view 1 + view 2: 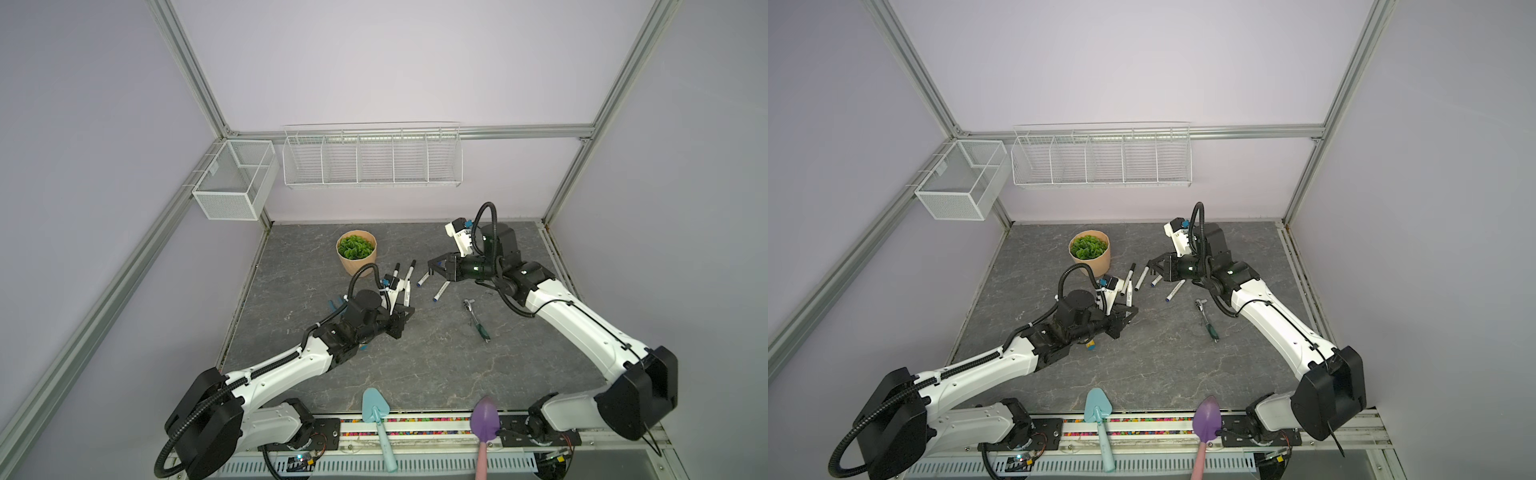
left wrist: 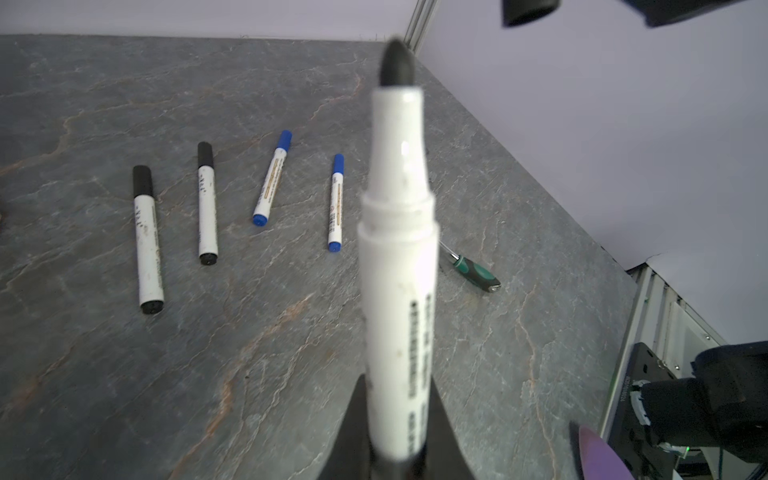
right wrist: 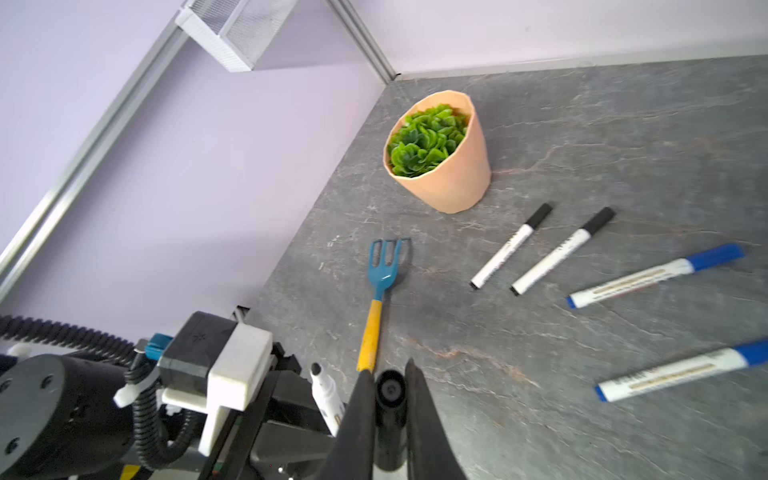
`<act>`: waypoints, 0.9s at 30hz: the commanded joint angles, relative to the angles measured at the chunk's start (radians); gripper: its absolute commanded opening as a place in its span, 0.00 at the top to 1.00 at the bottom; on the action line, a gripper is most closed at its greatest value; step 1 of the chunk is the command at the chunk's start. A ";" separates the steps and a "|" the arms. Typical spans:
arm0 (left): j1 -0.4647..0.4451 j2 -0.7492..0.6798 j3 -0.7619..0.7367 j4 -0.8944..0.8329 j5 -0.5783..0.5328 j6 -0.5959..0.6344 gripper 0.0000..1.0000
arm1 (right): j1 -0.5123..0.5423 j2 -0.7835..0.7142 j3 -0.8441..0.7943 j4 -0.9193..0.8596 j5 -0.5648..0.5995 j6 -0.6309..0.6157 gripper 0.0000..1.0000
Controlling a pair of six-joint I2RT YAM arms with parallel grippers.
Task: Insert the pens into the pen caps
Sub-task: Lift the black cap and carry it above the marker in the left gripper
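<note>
Left tool [image 2: 397, 386], arm stretched low: clenched on white pen [image 2: 399, 257], rounded black tip bared. Right tool [image 3: 388, 370], elbow bent: grasping black cylindrical cap [image 3: 390, 392].

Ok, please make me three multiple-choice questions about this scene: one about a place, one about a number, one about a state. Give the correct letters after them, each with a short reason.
1. The blue garden fork is:
A) in the wire basket
B) flat on the table
C) standing in the plant pot

2. How many capped pens lie on the table?
A) two
B) four
C) six

3. The pen in the left gripper is:
A) capped in blue
B) uncapped, with its black tip bare
C) lying loose on the table

Answers:
1 B: the right wrist view shows it lying on the table.
2 B: two have black caps and two have blue caps.
3 B: its bare tip shows in the left wrist view, and the right gripper holds the black cap.
</note>
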 commanded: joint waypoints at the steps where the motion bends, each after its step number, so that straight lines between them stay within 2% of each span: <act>1: -0.007 0.020 0.037 0.063 0.049 0.023 1.00 | 0.034 0.022 0.001 0.120 -0.073 0.068 0.89; 11: -0.012 0.019 0.041 0.060 0.042 0.017 1.00 | 0.060 0.030 0.008 0.160 -0.066 0.075 0.89; 27: -0.012 0.005 0.041 0.043 0.022 0.017 1.00 | 0.086 0.069 0.026 0.131 -0.089 0.040 0.90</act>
